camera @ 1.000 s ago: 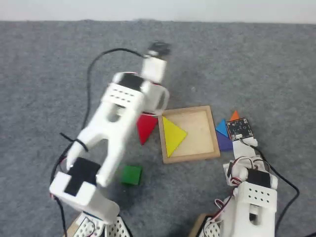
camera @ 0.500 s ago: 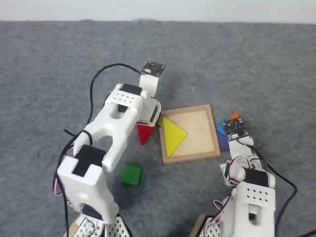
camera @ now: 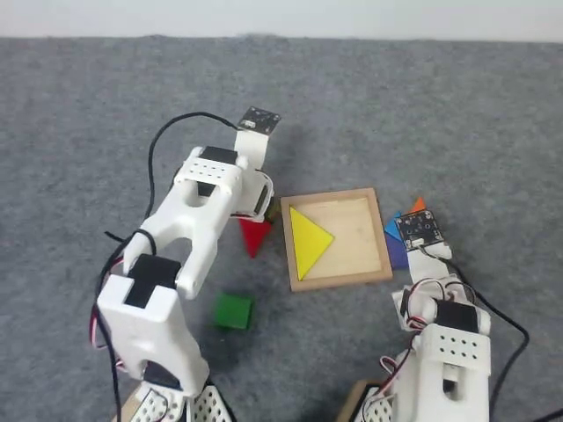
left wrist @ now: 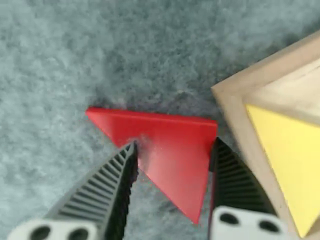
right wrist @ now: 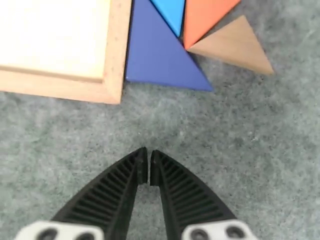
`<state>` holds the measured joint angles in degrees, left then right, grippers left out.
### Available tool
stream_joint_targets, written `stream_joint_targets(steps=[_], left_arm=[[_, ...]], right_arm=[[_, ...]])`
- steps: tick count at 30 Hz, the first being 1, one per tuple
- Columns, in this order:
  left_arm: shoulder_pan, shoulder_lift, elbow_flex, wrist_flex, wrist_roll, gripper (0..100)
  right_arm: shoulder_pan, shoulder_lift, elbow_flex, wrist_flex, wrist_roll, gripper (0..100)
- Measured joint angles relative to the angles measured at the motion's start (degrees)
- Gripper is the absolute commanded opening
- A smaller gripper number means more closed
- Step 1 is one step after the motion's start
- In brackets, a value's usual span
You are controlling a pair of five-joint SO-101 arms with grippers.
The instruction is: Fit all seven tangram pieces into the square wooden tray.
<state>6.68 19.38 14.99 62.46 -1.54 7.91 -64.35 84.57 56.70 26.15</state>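
Risk sits mainly with the left gripper (left wrist: 174, 145), which hangs partly open astride the red triangle (left wrist: 167, 132) and holds nothing yet. One finger overlaps the piece's slanted edge, while the other stands at its short side, just beside the square wooden tray (left wrist: 231, 97). The triangle lies flat on the grey table (camera: 79, 105) at 9 o'clock of the tray, close to its rim. A squeeze on a slanted edge could make the thin piece twist or pop out. The finger nearest the tray may also catch the rim and nudge the tray, disturbing the yellow triangle (camera: 308, 239) lying inside. The right gripper (right wrist: 148, 154) hovers fully closed and empty over bare table, near the purple triangle (right wrist: 155, 60) at 3 o'clock of the tray. A green square (camera: 234, 310) waits at 7 o'clock.
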Motion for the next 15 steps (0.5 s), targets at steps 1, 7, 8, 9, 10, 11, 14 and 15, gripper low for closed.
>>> stream_joint_targets(steps=[1, 7, 8, 9, 10, 11, 14, 15], left_arm=[[-0.35, 0.00, 0.00, 0.09, -0.35, 23], [-1.23, 0.09, 0.00, 0.09, -0.62, 23], [-1.67, 0.09, 0.00, 0.09, -0.62, 23], [-2.20, 0.09, 0.00, 0.09, -0.97, 23], [-2.81, 0.09, 0.00, 0.09, -1.58, 22], [-3.52, 0.09, 0.00, 0.18, -1.93, 22], [-5.98, 0.35, -1.93, 1.76, -0.88, 22], [-6.42, 0.70, -3.08, 3.08, 0.62, 22]], right_arm=[[0.00, 0.00, 0.00, 0.00, 0.00, 3.0], [0.00, 0.00, 0.00, 0.00, 0.00, 3.0], [0.00, 0.00, 0.00, 0.00, 0.00, 3.0], [0.00, 0.00, 0.00, 0.00, 0.00, 3.0], [0.00, 0.00, 0.00, 0.00, 0.00, 3.0], [0.00, 0.00, 0.00, 0.00, 0.00, 3.0], [0.00, 0.00, 0.00, 0.00, 0.00, 3.0], [0.00, 0.00, 0.00, 0.00, 0.00, 3.0]])
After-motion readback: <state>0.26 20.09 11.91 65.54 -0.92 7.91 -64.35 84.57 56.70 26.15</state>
